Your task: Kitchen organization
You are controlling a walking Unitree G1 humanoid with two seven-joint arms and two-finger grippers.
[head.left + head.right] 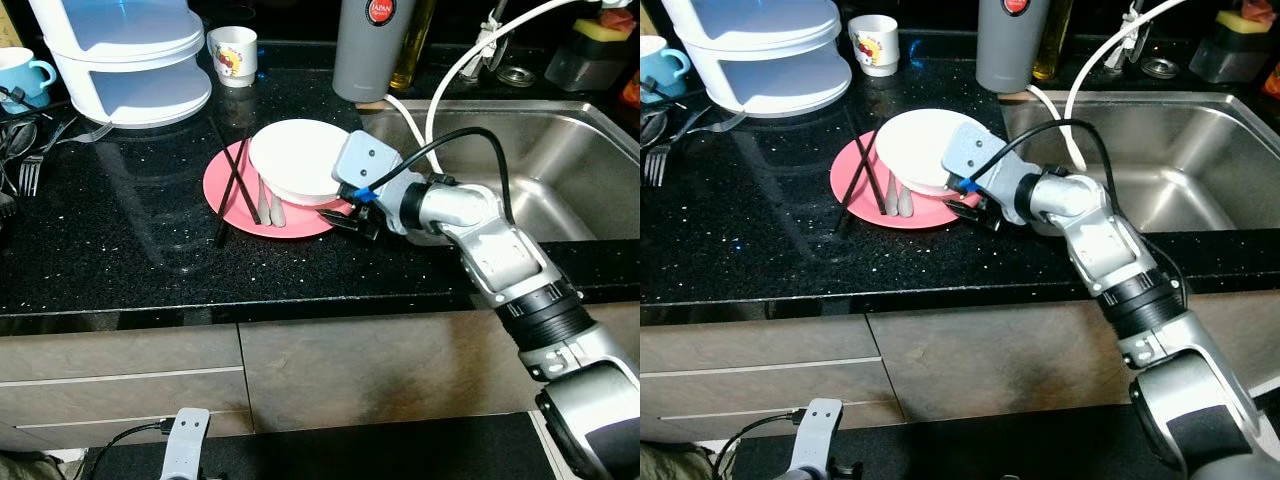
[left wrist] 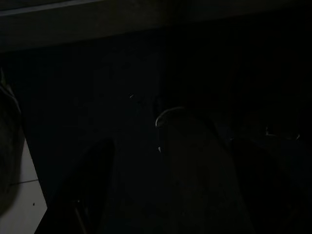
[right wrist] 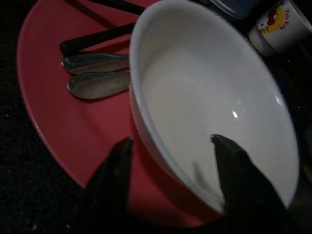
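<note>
Risk here is slippage: right hand (image 3: 170, 146), fingers spread, straddles the white ceramic bowl's (image 1: 295, 158) rim, frame center on the round pink plate (image 1: 232, 205); off-center squeezing tips it onto the metal spoons (image 3: 95, 73).

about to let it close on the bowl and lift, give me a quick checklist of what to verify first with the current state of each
1. Right pincer open and straddling the white bowl rim, one finger inside, one outside: ok.
2. Bowl empty: ok, the right wrist view shows a bare white inside.
3. Bowl sits on the pink plate; a lift may drag the plate: cannot tell.
4. Two spoons and black chopsticks lie on the plate beside the bowl, apart from the fingers: ok.
5. Sink beside the plate, its visible basin bare: ok.
6. Left pincer: its wrist view is too dark, cannot tell.
</note>
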